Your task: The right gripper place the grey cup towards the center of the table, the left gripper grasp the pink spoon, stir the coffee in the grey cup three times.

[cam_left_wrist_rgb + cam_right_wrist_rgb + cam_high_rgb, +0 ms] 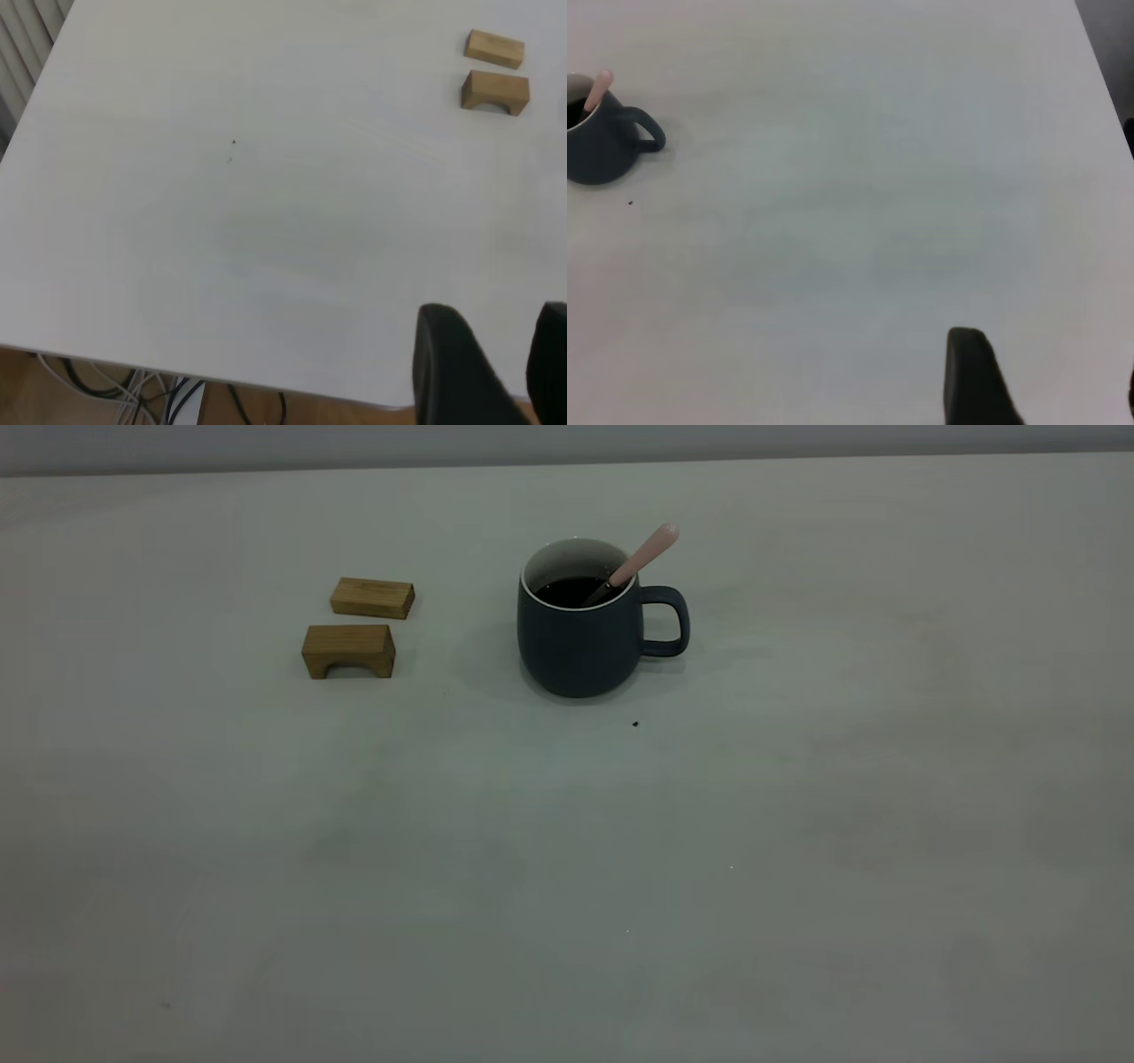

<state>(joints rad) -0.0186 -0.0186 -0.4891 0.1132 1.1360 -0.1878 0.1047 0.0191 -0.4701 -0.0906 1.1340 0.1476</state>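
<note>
Near the middle of the bench, towards its far side in the exterior view, the grey cup is seen standing upright, its loop handle turned towards the right arm's side. Dark coffee is held inside it, below the white rim. The pink spoon is propped in the cup, its metal bowl sunk in the liquid and its pale handle leaning out over the rim above the loop handle.

The cup is judged to be heavy, rigid and breakable, with a smooth glaze that could slip; the loop handle or the wall just under the rim would be the places to take hold, and it should be kept level so nothing spills. The spoon is judged light and stiff, best pinched high on the pink handle, well clear of the rim.

To the cup's left-arm side, well apart from it, two wooden blocks are laid, one flat and one notched underneath.

Neither arm is caught in the exterior view. The left end effector is held over the bench edge, far from the blocks, with its fingers spread and nothing between them. The right end effector is likewise held spread and empty, well apart from the cup.
</note>
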